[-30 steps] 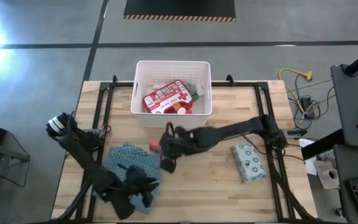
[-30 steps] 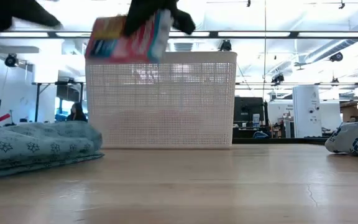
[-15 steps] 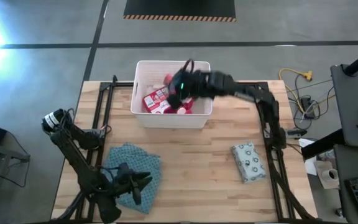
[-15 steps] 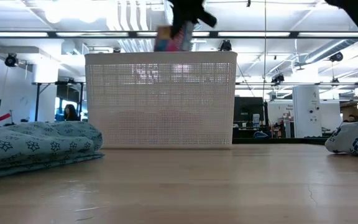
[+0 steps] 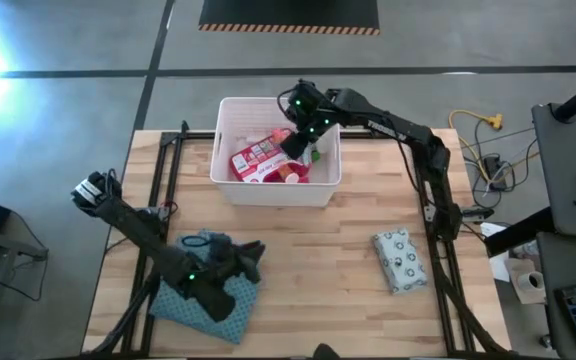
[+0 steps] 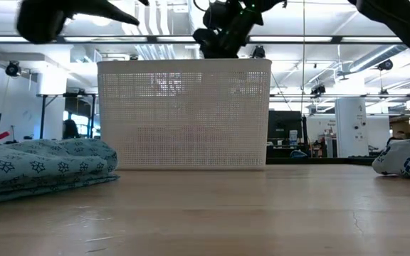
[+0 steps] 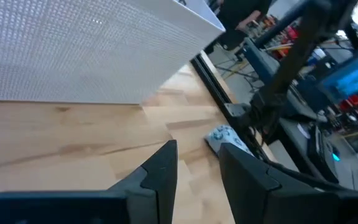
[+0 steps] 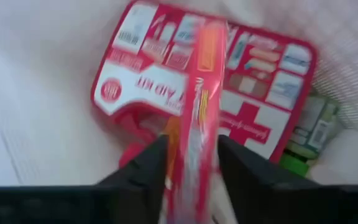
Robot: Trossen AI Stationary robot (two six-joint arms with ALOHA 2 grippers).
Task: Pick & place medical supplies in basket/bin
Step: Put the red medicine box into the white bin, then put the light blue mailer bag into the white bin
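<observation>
Your right gripper (image 8: 191, 165) hangs over the bin (image 5: 230, 186), its fingers letting go of a red box (image 8: 199, 106), blurred, above the first aid case (image 8: 253, 68). Your left gripper (image 7: 197, 165), open, hovers over the near-left cloth (image 5: 190, 300). The soft pack (image 5: 400, 261) lies near right.

The wooden table (image 5: 318, 270) is the landmark here. A blue-green patterned cloth (image 5: 226, 300) lies bunched on its near left part, and in the low view the same cloth (image 6: 41, 165) sits folded at the left edge. Black rails (image 5: 446, 270) run along the table's sides. Off its right side a yellow cable (image 5: 478, 125) coils on the grey floor (image 5: 68, 90). Beyond the table's far edge lies a black mat with a striped border (image 5: 288, 15).
</observation>
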